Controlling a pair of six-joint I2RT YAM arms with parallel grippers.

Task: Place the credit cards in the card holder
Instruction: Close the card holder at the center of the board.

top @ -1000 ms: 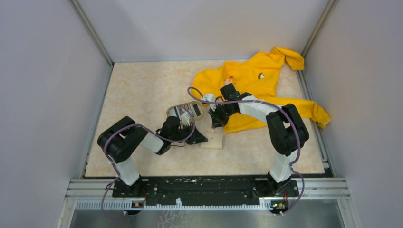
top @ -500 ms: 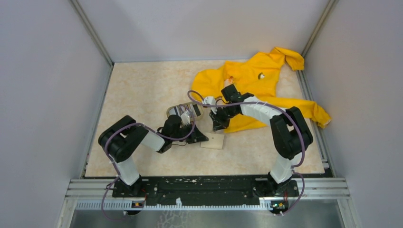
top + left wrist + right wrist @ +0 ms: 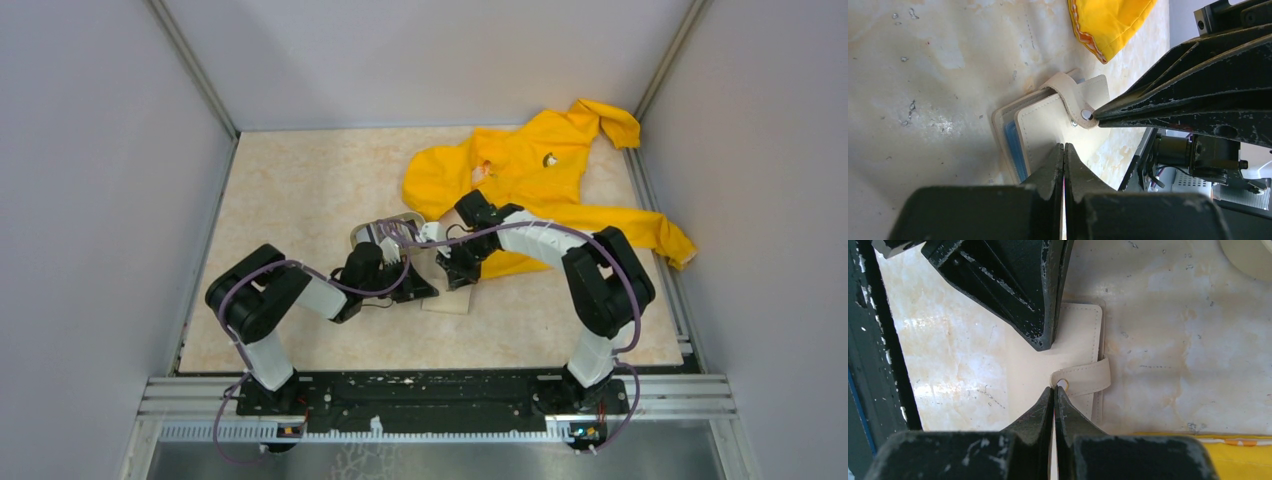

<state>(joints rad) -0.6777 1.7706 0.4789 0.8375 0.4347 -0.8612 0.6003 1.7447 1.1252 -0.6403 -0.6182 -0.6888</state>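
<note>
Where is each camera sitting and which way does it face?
Top external: above and behind the bases, looking down on table, left arm, right arm, yellow garment.
Left wrist: on the left arm, looking along the shut left gripper at the card holder; right gripper opposite.
Right wrist: on the right arm, looking past the shut right gripper at the holder's strap.
Both wrist views share the card holder and both grippers.

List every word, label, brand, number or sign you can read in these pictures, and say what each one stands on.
No text can be read in any view.
Card holder: plain cream cover, strap and snap, no print.
Light blue card: only its edge shows inside the holder, no print visible.
Yellow garment: two small marks on it, too small to read.
</note>
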